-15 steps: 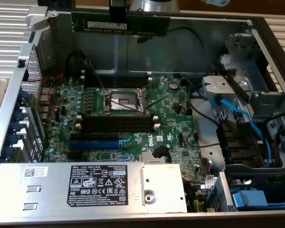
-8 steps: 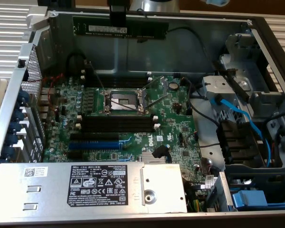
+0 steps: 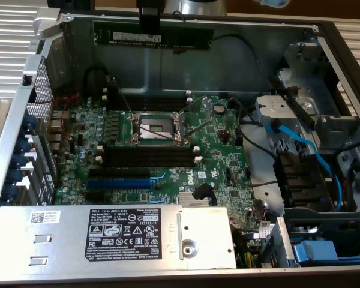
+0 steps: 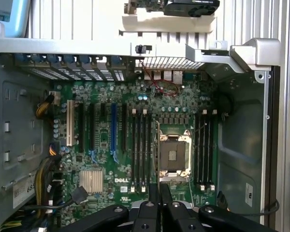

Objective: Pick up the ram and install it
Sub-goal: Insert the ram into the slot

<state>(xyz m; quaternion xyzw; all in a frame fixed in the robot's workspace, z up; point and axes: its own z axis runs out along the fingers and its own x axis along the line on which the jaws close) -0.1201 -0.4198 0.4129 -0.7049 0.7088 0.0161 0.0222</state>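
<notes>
Exterior view: the tool, nearly closed, grips the ram near mid-length at the upper centre of the frame. The ram's long axis runs across the frame, parallel to the black slots at lower centre.

Dark green ram, horizontal, aloft

support: ribbed pale surface | directly on it: open computer case
</notes>
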